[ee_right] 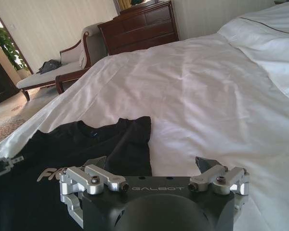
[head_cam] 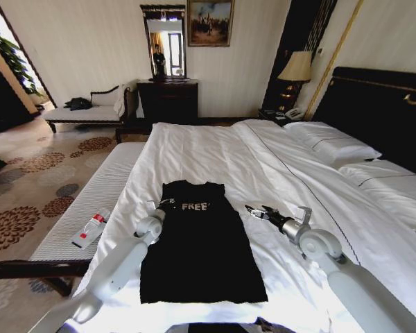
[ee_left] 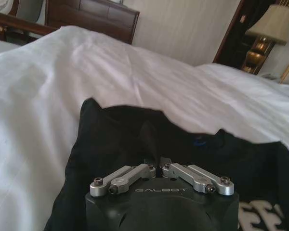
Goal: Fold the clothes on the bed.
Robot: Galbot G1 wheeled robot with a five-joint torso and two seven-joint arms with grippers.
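While a cushioned bench (head_cam: 90, 201) flanks the bed (head_cam: 277, 159) at frame left, the left gripper (ee_left: 156, 156) pinches the black top's (head_cam: 201, 250) shoulder; the right gripper (head_cam: 253, 210), spread, hovers beside it.

Soft daylight, unlit lamp (head_cam: 296, 67), wide-angle bending at edges.

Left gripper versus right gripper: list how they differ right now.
The left gripper is shut on the shoulder of the black top, while the right gripper is open and holds nothing. The left gripper sits at the top's left shoulder edge, on the fabric; the right gripper hovers over the white duvet, off the top's right shoulder. Both point toward the collar end of the top.
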